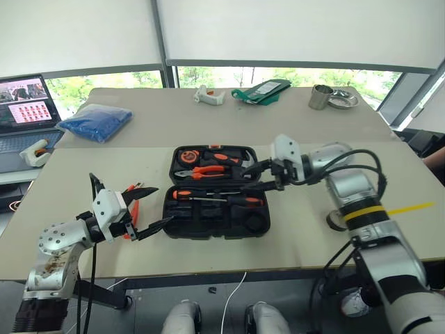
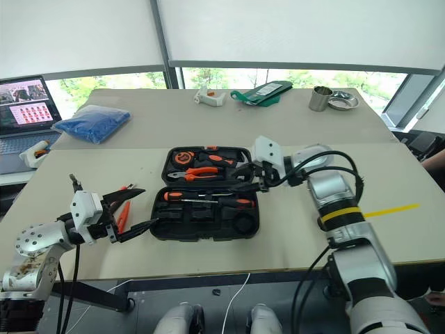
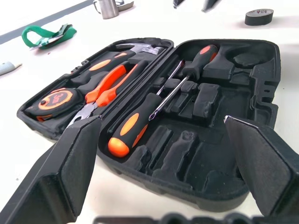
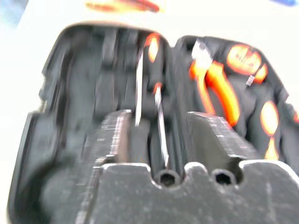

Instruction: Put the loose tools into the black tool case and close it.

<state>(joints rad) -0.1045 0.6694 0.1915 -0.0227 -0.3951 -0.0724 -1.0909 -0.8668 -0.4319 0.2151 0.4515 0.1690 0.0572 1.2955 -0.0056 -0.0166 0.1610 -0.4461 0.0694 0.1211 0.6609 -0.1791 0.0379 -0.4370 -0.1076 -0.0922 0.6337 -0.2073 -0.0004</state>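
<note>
Case (image 1: pixel 215 202) lies open — two screwdrivers (image 1: pixel 222 196) seated; left jaws (image 1: pixel 149 209) spread wide, right jaws (image 1: pixel 256 175) parted, empty, hovering above.

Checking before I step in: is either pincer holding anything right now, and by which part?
Nothing is held. The left pincer is open beside the black tool case; the right pincer has nothing between its fingers.

Legible text on the tape measure: "3m"
</note>
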